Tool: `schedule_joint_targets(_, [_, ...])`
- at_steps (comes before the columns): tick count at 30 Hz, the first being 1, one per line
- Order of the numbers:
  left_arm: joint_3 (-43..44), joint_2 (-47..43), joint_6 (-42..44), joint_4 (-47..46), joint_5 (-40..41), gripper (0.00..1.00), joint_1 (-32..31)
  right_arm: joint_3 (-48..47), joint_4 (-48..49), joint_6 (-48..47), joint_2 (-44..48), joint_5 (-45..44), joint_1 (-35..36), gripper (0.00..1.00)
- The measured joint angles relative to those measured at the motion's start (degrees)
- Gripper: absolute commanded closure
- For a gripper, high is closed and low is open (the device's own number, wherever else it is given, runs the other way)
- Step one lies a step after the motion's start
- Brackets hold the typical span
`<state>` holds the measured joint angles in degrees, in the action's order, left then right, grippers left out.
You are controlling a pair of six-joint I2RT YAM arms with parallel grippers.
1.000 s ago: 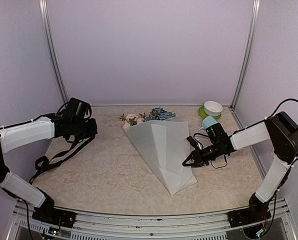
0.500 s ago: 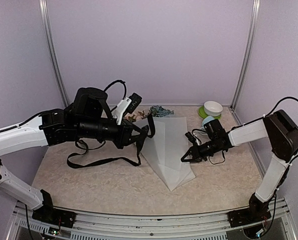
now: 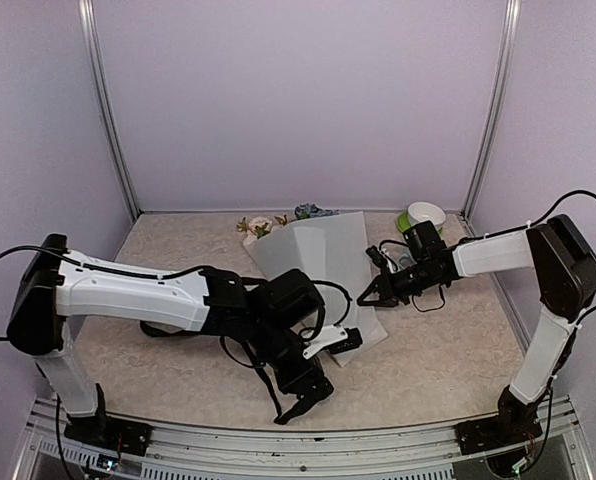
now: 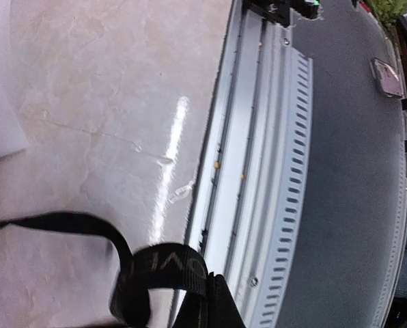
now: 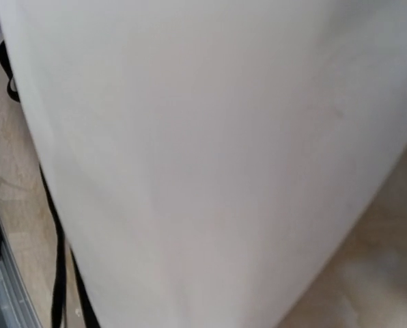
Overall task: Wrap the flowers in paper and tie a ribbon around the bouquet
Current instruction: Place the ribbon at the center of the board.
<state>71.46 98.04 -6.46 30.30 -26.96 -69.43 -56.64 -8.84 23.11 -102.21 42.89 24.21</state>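
From above, the bouquet lies on the table (image 3: 158, 250), a little right of the middle. The paper (image 3: 318, 255) makes a wide cone, its broad end toward the back wall. The flowers (image 3: 261, 226) come out there, pink heads on the left and a blue one beside them. The left gripper (image 3: 303, 405) is low at the front edge of the table, in front of the cone's narrow end. Its jaws are closed, and the ribbon (image 3: 269, 388) runs as a thin black strand along the arm to them. The right gripper (image 3: 366, 298) is also closed. Its tips are at the right edge of the paper, but I cannot tell if they pinch the sheet. Behind it stand a white bowl (image 3: 426, 214) and a green plate (image 3: 408, 227).

In the left wrist view the ribbon (image 4: 166, 263) makes a loop with light letters just at the dark finger at the bottom – the closed jaws grip it there. The metal rail (image 4: 258, 137) of the table edge is beside it.

The right wrist view is nearly full of the paper (image 5: 210, 150) – the fingers do not show. Two black strands of ribbon (image 5: 57, 273) pass at the lower left.
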Motion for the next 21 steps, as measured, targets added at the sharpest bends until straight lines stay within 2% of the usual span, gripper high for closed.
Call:
schedule_joint_targets(3, [8.0,10.1,2.8,1.1,3.5,0.99,-0.9,-0.2,-0.8,0.0,0.0,-0.1,0.0,1.00])
schedule_joint_targets(8, [22.4,20.2,9.1,0.5,11.9,0.92,-3.7,-0.4,-1.7,0.0,0.1,0.0,0.0,1.00])
schedule_joint_targets(13, [43.8,30.0,17.4,1.3,10.2,0.89,-5.7,-2.0,-3.7,-0.4,0.1,0.2,0.0,1.00])
schedule_joint_targets(15, [48.8,32.0,20.5,0.9,9.1,0.87,-6.8,-2.6,-4.6,-0.8,0.3,0.2,0.0,1.00])
schedule_joint_targets(17, [50.7,32.8,23.1,0.6,9.0,0.49,-8.1,-2.9,-5.0,-1.1,0.6,0.1,0.0,1.00])
schedule_joint_targets(18, [51.0,33.2,24.1,0.4,9.1,0.38,-8.7,-2.9,-5.2,-1.1,0.8,0.0,0.0,1.00])
schedule_joint_targets(21, [50.3,34.6,24.5,0.3,9.9,0.22,-10.1,-2.9,-5.6,-1.2,1.3,-0.2,0.0,1.00])
